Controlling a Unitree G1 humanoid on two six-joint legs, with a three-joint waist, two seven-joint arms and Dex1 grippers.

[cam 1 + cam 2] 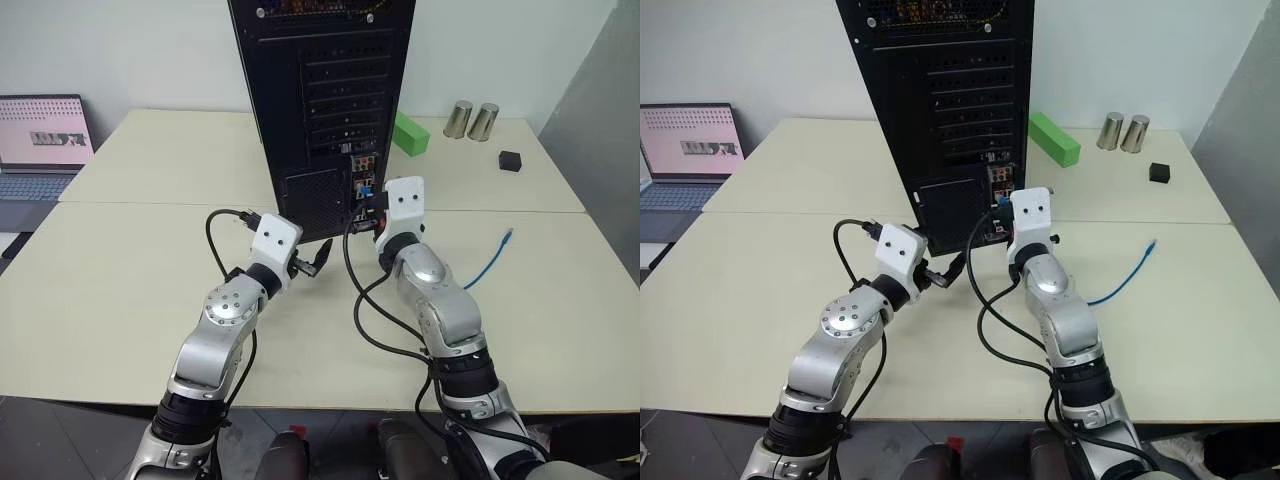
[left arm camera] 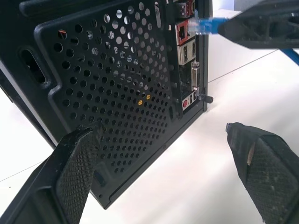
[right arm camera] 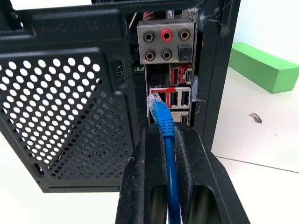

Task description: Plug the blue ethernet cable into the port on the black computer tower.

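The black computer tower (image 1: 320,100) stands on the table with its rear panel facing me. My right gripper (image 3: 164,133) is shut on the blue ethernet cable (image 3: 164,122) just behind its clear plug. The plug tip sits right at the red-framed port (image 2: 182,31) in the connector strip; I cannot tell whether it touches. The cable's other end (image 1: 490,262) lies on the table to the right. My left gripper (image 2: 161,133) is open with nothing between its fingers, level and close to the tower's perforated lower panel (image 2: 117,84), left of the right gripper.
A green block (image 1: 411,133) lies right of the tower. Two metal cylinders (image 1: 471,120) and a small black cube (image 1: 510,160) sit at the back right. A laptop (image 1: 40,140) is at the far left. Black arm cables (image 1: 365,300) loop over the table (image 1: 120,290).
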